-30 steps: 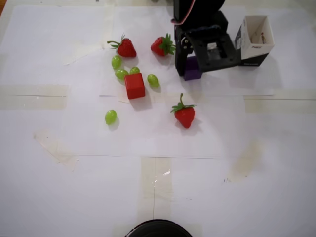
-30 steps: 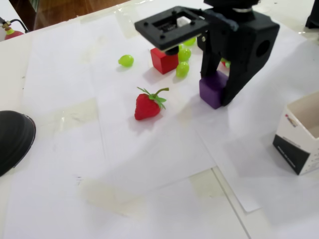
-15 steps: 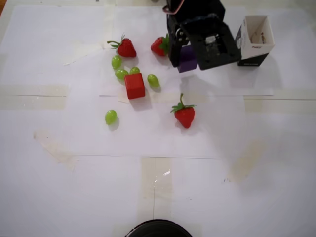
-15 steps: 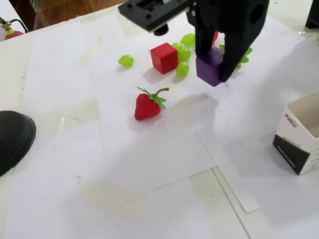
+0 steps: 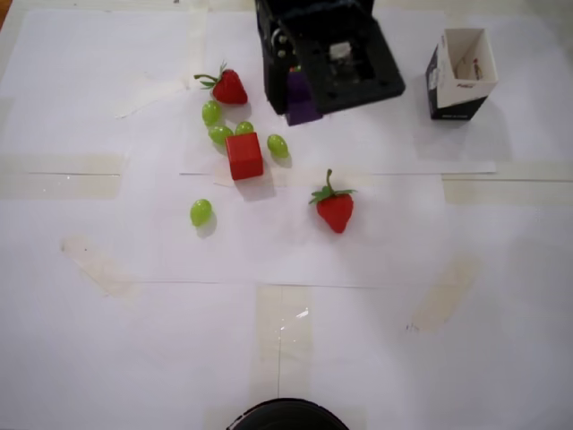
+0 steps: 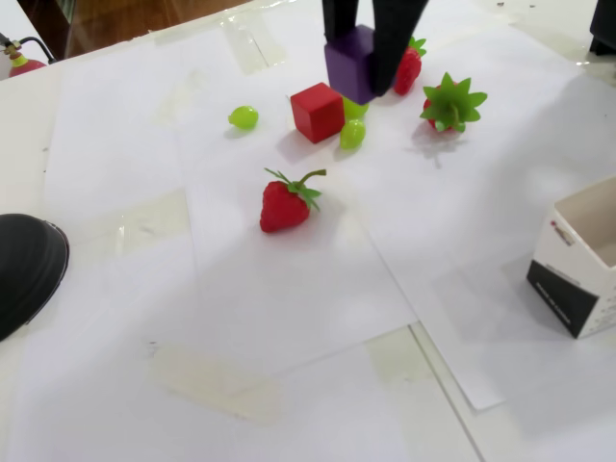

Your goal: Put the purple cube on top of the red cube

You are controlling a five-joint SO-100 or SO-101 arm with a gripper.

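Note:
My gripper (image 6: 358, 69) is shut on the purple cube (image 6: 348, 64) and holds it in the air, clear of the paper. In the overhead view the purple cube (image 5: 301, 98) shows under the black gripper (image 5: 301, 100), up and to the right of the red cube (image 5: 243, 155). The red cube (image 6: 317, 112) rests on the white paper, just left of and below the held cube in the fixed view. Only the two black fingers show in the fixed view; the arm runs off the top edge.
Three strawberries (image 5: 334, 207) (image 5: 228, 87) (image 6: 449, 103) and several green grapes (image 5: 200, 212) lie around the red cube. An open white and black carton (image 5: 461, 71) stands at the right. A dark round object (image 6: 24, 269) sits at the table edge.
The gripper has risen further and moved left with the purple cube, toward the red cube. A strawberry that it covered now shows in the fixed view.

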